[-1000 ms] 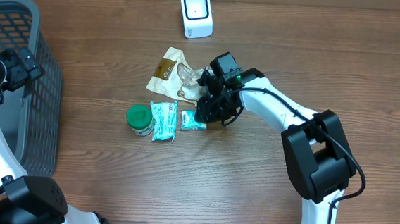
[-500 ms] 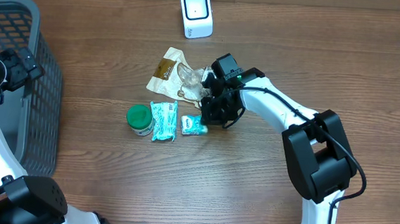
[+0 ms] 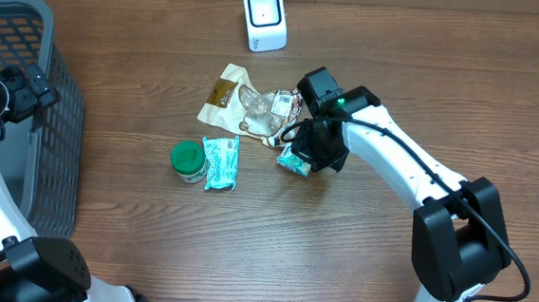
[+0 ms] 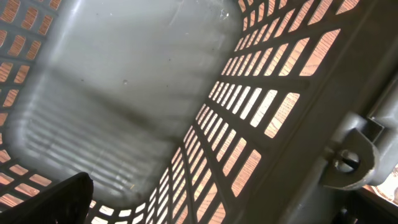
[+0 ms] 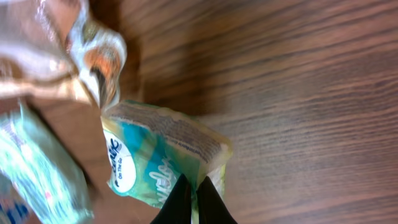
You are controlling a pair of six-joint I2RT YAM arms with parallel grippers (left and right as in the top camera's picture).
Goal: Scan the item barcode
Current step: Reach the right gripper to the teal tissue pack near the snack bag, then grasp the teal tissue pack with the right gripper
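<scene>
The grey basket (image 3: 35,106) sat at the tabletop's (image 3: 428,67) left edge, and its slotted walls filled the left wrist view. The left gripper (image 3: 15,95) hung over it, jaws wide and holding nothing. The white scanner (image 3: 264,17) stood at the far edge. A crumpled brown wrapper (image 3: 228,96) lay below it, with a green-lidded jar (image 3: 187,160) touching a teal-and-white pouch (image 3: 220,162) nearer. Just right of the wrapper, the right gripper (image 3: 309,156) had its jaws pinched tight on the edge of the small teal packet (image 5: 158,158).
</scene>
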